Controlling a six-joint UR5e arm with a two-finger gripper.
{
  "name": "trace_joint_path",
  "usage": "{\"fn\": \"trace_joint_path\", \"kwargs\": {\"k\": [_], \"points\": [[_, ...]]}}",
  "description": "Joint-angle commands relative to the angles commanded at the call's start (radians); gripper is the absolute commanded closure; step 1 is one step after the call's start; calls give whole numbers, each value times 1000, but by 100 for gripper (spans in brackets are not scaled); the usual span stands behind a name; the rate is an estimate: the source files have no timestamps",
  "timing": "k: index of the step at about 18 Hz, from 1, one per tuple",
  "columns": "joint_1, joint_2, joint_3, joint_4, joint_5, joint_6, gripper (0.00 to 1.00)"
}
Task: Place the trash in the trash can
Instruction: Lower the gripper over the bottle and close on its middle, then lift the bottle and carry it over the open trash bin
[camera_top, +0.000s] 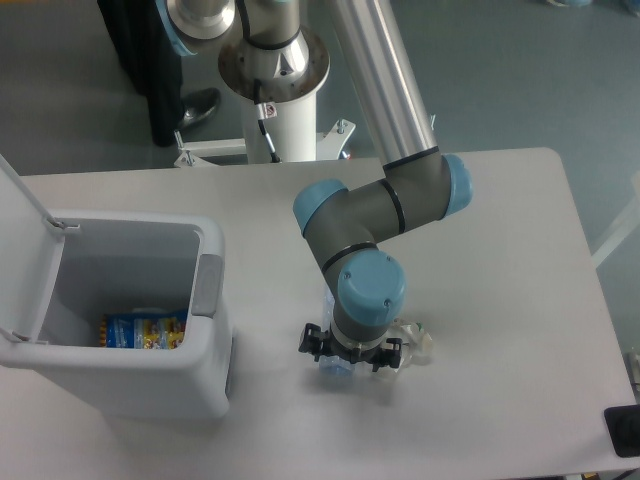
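Note:
The clear crushed plastic bottle (414, 341) lies on the white table right of centre, with its blue cap end (335, 367) toward the front left. My gripper (352, 357) points straight down over the bottle's middle. The fingers show on either side of the wrist, and they are open, not closed on the bottle. The light grey trash can (208, 338) stands at the front left with its flip lid (22, 205) swung open to the left. The small white wrapper wad does not show clearly in this view.
A blue and yellow printed packet (143, 331) lies at the bottom of the trash can. The arm's white base column (290, 125) stands behind the table. A person's dark shoe (197, 107) is on the floor at the back left.

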Motion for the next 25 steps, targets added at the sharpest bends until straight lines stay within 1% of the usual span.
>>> {"fn": "trace_joint_path", "kwargs": {"k": [1,2,3,4,5,10,13,15,18,21,23,25], "points": [[-2,0,0,-9,12,2,11],[-2,0,0,-18,18,0,28],[-3,2,0,-28,17,0,39],[-3,5,0,-32,17,0,49],[-3,8,2,-34,17,-3,52],[0,54,8,-48,6,-6,52],[11,80,44,-48,-32,-6,52],[34,90,93,-46,-87,-6,52],[74,77,201,-39,-234,-27,52],[106,71,299,-29,-348,-57,52],[123,71,343,1,-415,-66,52],[135,75,373,59,-490,-78,52]]}}
